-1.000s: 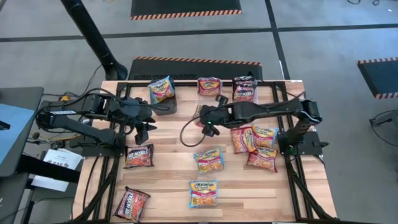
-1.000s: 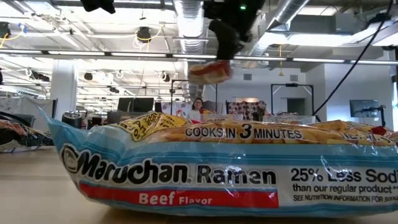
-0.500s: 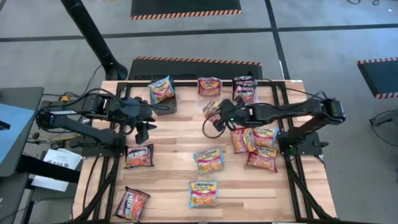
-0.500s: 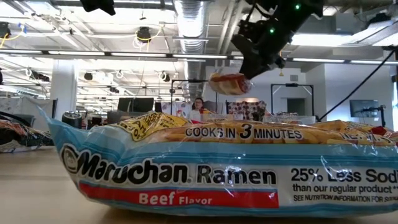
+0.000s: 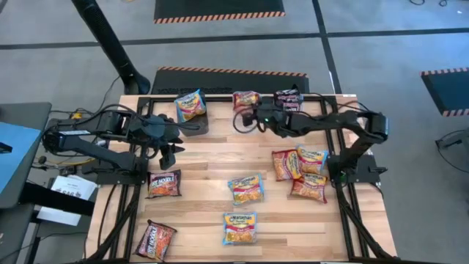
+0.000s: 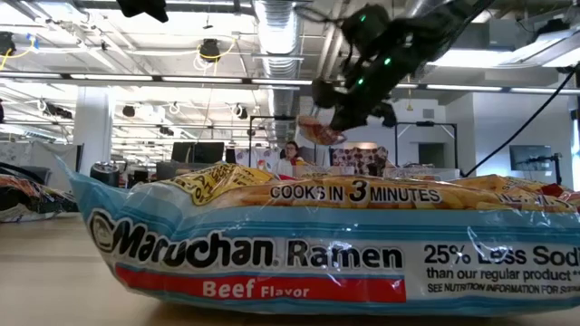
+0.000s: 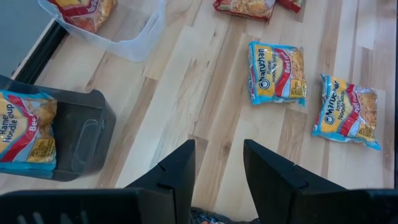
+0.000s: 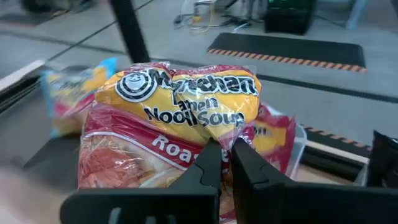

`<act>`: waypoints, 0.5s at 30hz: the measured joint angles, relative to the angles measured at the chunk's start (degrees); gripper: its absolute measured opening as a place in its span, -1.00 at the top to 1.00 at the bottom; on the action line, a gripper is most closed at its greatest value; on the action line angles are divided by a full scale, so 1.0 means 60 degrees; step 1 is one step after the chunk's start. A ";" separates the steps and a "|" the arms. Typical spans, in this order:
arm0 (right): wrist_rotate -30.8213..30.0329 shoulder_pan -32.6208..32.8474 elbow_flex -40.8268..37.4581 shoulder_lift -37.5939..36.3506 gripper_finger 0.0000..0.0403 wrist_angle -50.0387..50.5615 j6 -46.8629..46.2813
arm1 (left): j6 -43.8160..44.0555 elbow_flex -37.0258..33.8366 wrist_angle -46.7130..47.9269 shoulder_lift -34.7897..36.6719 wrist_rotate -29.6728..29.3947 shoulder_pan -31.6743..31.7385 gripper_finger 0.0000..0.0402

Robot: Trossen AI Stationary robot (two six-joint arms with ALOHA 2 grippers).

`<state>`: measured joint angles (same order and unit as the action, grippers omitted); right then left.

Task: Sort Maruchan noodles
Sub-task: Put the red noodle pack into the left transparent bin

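High view looks straight down on the whole table (image 5: pixel 205 158), both arms in shot. Low view sits at table level, pressed against a blue packet (image 6: pixel 317 244), facing the room; it shares the raised right hand (image 6: pixel 337 116) with the overhead. Each wrist camera peers past its own fingers, right one tight on its packet (image 8: pixel 168 130).

R hand (image 5: pixel 247 117) over red packet (image 5: pixel 245 100)

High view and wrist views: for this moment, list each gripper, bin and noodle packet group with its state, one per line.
right gripper: shut on red/orange packet, held above the middle bin.
left gripper: open, empty, hanging over bare table.
black bin: holds one blue/yellow packet.
clear bin: holds a red/orange packet.
loose packets: lying flat on the table.
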<state>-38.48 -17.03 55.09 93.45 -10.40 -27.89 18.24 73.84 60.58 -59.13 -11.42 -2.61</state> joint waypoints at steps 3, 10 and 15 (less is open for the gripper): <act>-0.0280 -0.0176 0.0225 0.0492 0.91 -0.0070 -0.0139 | -0.0002 0.0000 0.0009 0.0000 0.0003 0.0000 0.39; -0.0450 -0.0388 0.0963 0.1442 0.89 0.0093 -0.0311 | -0.0004 0.0000 0.0013 -0.0001 -0.0106 0.0000 0.39; -0.0602 -0.0629 0.1378 0.1817 0.90 0.0789 -0.0433 | -0.0004 0.0000 0.0018 -0.0004 -0.0106 0.0000 0.39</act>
<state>-42.09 -20.80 63.36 104.35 -5.67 -30.49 18.22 73.84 60.69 -59.16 -12.05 -2.61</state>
